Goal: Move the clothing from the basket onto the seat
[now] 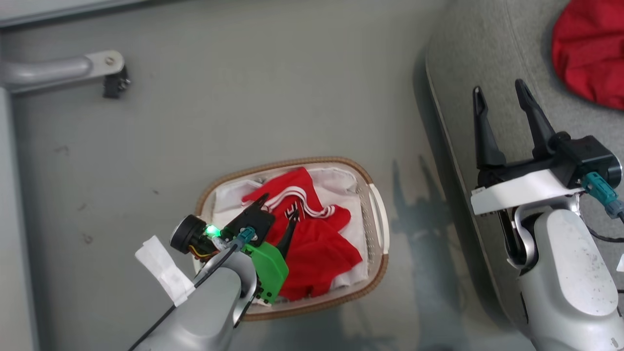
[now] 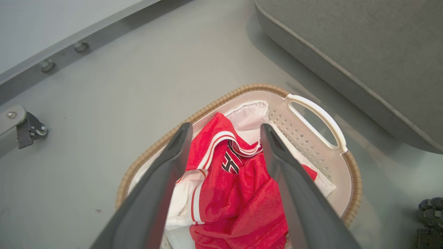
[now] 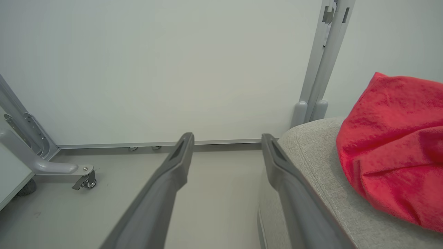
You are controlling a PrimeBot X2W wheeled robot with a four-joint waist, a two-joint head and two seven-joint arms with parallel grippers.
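One plain red garment (image 1: 590, 53) already lies on the seat (image 1: 468, 48), toward its far right. The red jersey (image 2: 242, 193) with the white stripes is crumpled in the basket (image 1: 292, 162), which stands on the floor to the left of the seat.

Your left jaws stand wide and empty well above the jersey, straddling the lettered part. They do not touch the cloth. Your right jaws are also wide and empty, over the near edge of the seat and apart from the garment there.

Expect the jersey to be light, limp and a little slick, so it will drape and trail rather than keep any shape. Take a thick bunched fold in the middle of the red heap, not the thin striped edge, which would likely slip out.

Mind the white clothing (image 1: 336, 178) lying under and beside the jersey. If you pinch it too, it may come up with the jersey. Lift high, because the hanging tail must clear the rim.
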